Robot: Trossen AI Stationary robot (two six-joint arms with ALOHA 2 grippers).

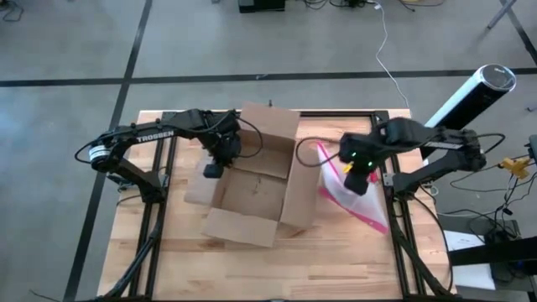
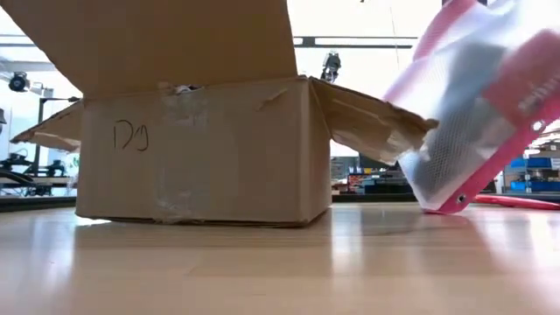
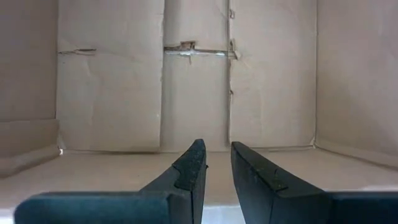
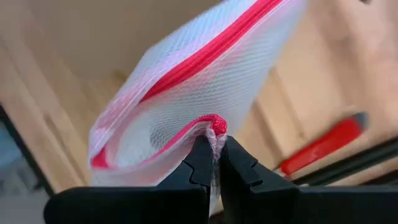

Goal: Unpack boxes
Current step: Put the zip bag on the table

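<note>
Right gripper [image 1: 359, 181] pinching pink-edged translucent mesh pouch [image 1: 348, 195] at 3 o'clock of open brown cardboard box [image 1: 252, 189]; left gripper [image 3: 216, 163] narrow inside, empty.

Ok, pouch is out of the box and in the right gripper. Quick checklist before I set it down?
1. Right gripper pinching the pouch edge: ok.
2. Pouch clear of the cardboard box: ok, it hangs beside the box's flap.
3. Pouch lifted off the table: cannot tell from the low view.
4. Box empty: ok; the left wrist view shows only bare cardboard.
5. Left gripper free: ok, open, nothing between the fingers.
</note>
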